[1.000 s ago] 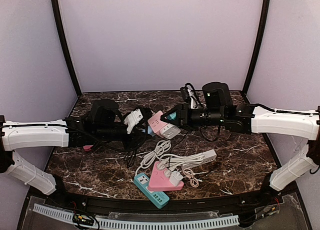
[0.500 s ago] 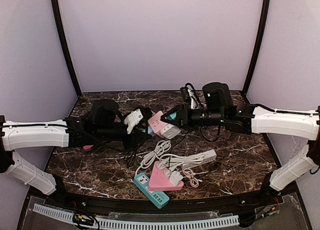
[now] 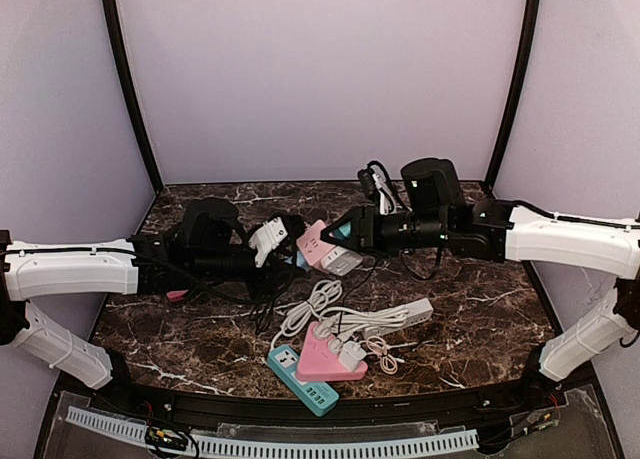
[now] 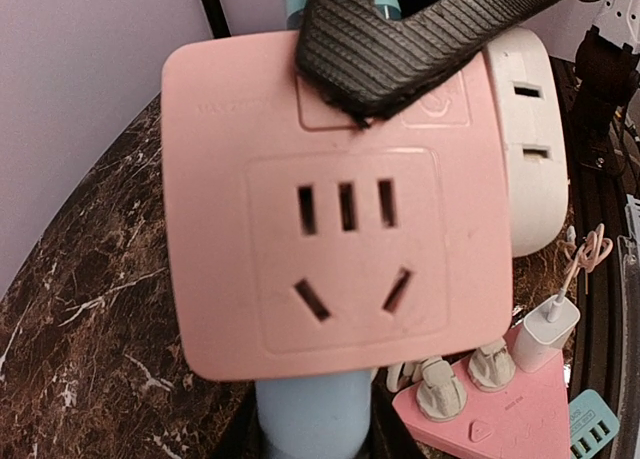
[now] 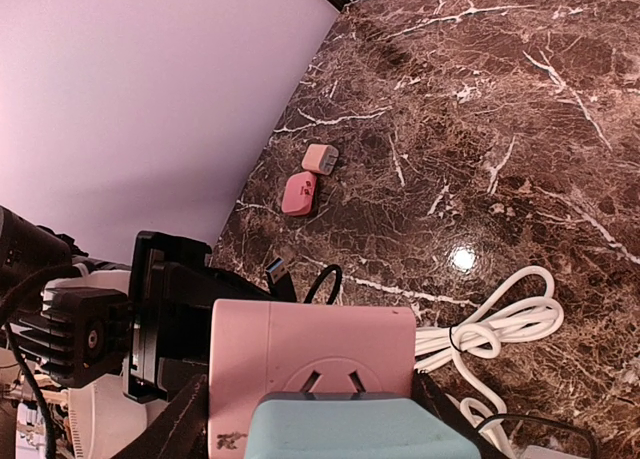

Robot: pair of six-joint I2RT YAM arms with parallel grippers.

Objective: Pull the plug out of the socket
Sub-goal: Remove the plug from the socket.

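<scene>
Left wrist view was almost filled by the pink cube socket (image 4: 340, 219), its slotted face turned square to the lens. A white adapter (image 4: 525, 149) with two small slots sat flush against the cube's right side. The cube hung in the air above the middle of the marble table (image 3: 480, 329), between the two arms.

The right gripper (image 3: 335, 241) had closed on the cube. One ribbed black finger (image 4: 400, 39) pressed across its upper edge, and in the right wrist view black fingers flanked it on both sides.

The left gripper (image 3: 283, 256) reached in from the opposite side, its tip just beside the cube. Its fingers stood a little apart and most likely held something. A pale blue piece (image 4: 305, 424) stuck out below the cube; what it belonged to was unclear.

On the table beneath lay a coiled white cable (image 3: 315, 304). Nearby were a white power strip (image 3: 405, 314) and a pink triangular strip (image 3: 325, 359) carrying white plugs. A teal strip (image 3: 300, 381) touched the pink strip's near edge.
</scene>
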